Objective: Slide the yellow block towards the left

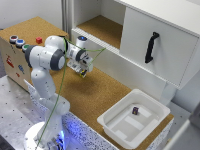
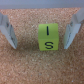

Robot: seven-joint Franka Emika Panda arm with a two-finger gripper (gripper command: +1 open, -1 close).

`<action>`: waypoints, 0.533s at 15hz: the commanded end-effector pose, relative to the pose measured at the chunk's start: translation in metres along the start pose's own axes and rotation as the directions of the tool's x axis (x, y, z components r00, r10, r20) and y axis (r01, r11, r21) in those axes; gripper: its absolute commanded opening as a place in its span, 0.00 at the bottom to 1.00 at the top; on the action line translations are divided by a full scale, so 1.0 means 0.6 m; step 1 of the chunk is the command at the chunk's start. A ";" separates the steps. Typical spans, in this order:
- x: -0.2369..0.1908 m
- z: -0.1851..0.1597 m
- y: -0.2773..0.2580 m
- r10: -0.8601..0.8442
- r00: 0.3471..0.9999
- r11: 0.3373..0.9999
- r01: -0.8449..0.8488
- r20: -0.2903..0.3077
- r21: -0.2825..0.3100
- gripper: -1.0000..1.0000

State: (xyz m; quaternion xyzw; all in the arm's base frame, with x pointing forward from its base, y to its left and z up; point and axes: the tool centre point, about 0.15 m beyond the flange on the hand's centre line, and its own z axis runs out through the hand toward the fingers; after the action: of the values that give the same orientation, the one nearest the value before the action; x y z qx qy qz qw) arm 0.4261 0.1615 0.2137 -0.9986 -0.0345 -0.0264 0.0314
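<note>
A cork-topped bench (image 1: 100, 95) runs across the room, with a white cabinet (image 1: 150, 40) at its far side, its sliding door bearing a black handle (image 1: 151, 47). The wrist view shows the yellow block (image 2: 49, 37), marked with black letters, sitting on the cork between the fingers (image 2: 7, 30) of the tool (image 2: 39, 31), which stands wide open and holds nothing. A white tray (image 1: 117, 127) at the exterior view's right holds a small dark purple block (image 1: 135, 110). A red cube (image 1: 39, 40) rests on a wooden box (image 1: 20, 55) at the left.
</note>
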 end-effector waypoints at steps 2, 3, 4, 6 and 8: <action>0.018 0.018 0.000 0.021 0.999 0.997 -0.018 0.037 -0.071 0.00; 0.017 0.018 0.003 0.024 0.999 0.997 -0.022 0.036 -0.071 0.00; 0.016 0.016 0.006 0.030 0.999 0.997 -0.028 0.036 -0.069 0.00; 0.015 0.014 0.010 0.033 0.999 0.997 -0.030 0.036 -0.074 0.00; 0.016 0.015 0.013 0.034 0.999 0.996 -0.031 0.041 -0.079 0.00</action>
State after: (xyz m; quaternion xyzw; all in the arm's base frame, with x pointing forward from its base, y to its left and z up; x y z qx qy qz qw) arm 0.4267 0.1572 0.2109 -0.9989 -0.0277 -0.0232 0.0296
